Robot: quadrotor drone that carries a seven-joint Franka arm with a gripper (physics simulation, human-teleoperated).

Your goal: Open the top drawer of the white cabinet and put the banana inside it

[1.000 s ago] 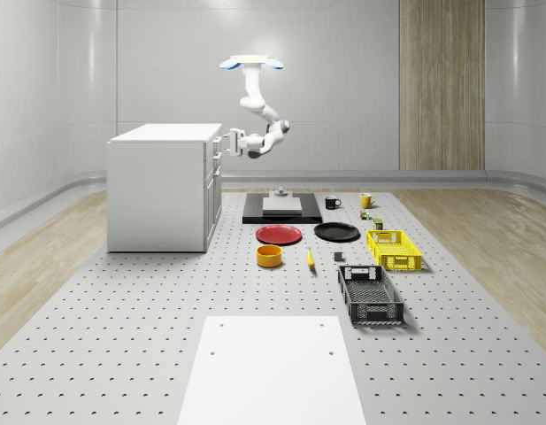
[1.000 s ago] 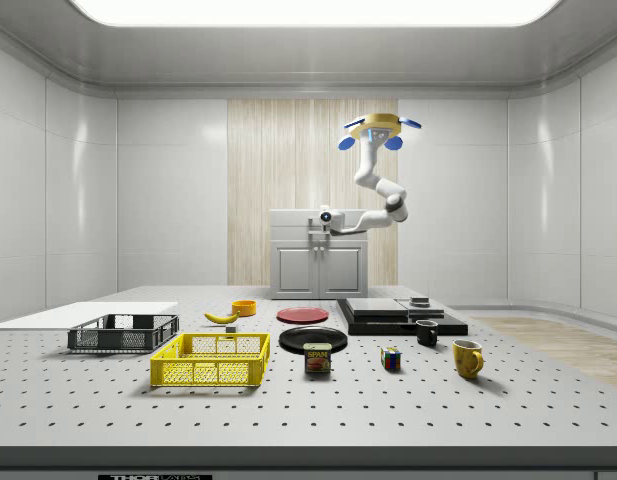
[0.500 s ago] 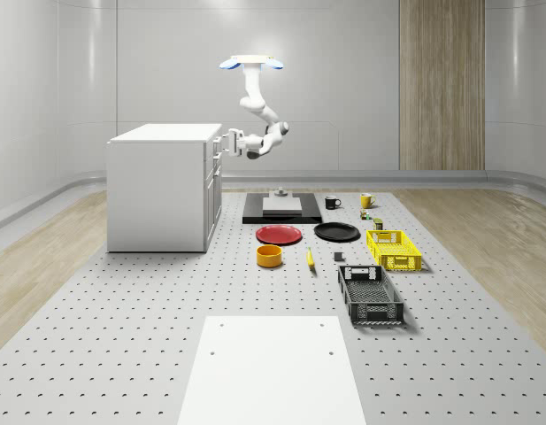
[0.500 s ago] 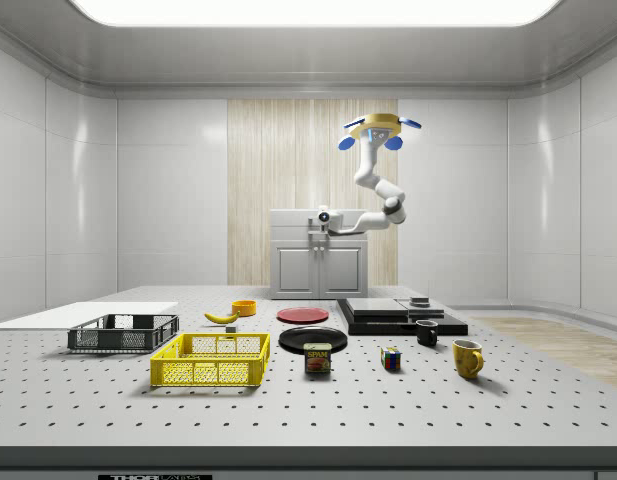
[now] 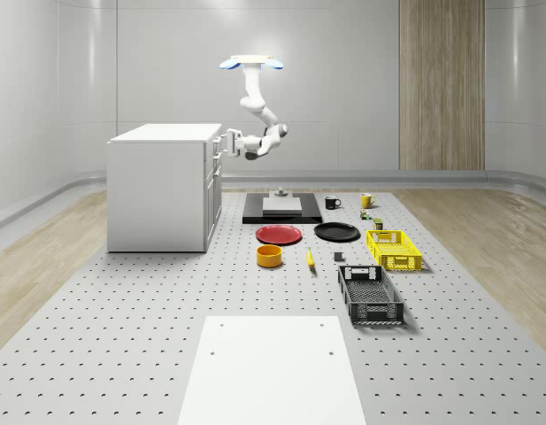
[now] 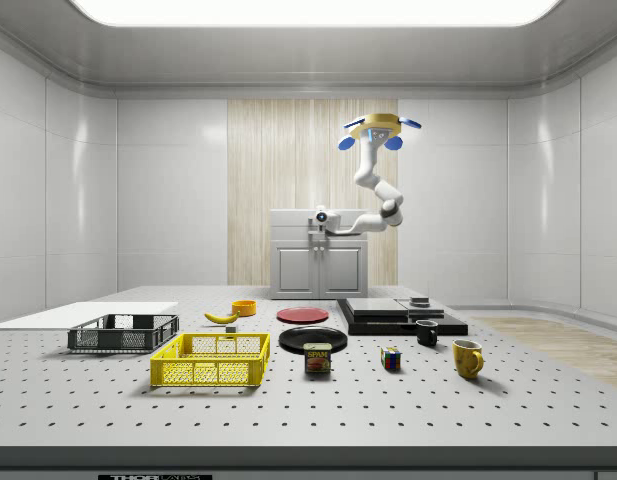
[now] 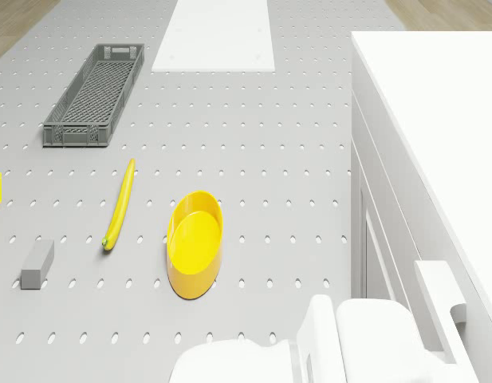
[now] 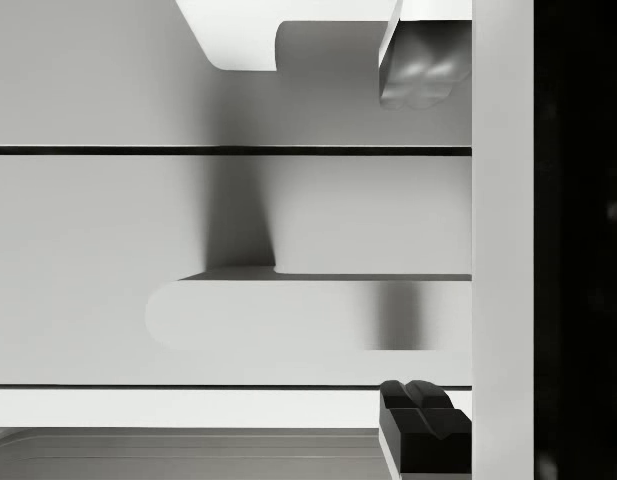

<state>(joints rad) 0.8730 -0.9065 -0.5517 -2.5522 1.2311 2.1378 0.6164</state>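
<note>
The white cabinet (image 5: 157, 188) (image 6: 318, 256) (image 7: 437, 120) stands at the whole-scene view's left, its drawers shut. The drone (image 5: 251, 63) (image 6: 378, 128) hovers beside it, above the table, with the arm bent down toward the top drawer's front. My gripper (image 5: 226, 141) (image 6: 316, 222) (image 8: 425, 250) is open at the top drawer's handle (image 8: 308, 310) (image 7: 441, 295). In the wrist view the fingertips (image 8: 423, 70) stand on either side of the handle's end, apart from it. The banana (image 5: 310, 258) (image 6: 222, 317) (image 7: 120, 204) lies on the table by a yellow bowl (image 5: 270, 256) (image 7: 194, 252).
A red plate (image 5: 280, 235), a black plate (image 5: 336, 232), a black platform (image 5: 281, 208), a yellow basket (image 5: 393, 249) and a black basket (image 5: 370, 294) lie to the whole-scene view's right of the cabinet. A white sheet (image 5: 268, 367) lies at the front.
The gripper has edged a little closer to the cabinet's top drawer front. The drone and the banana have stayed where they were.
</note>
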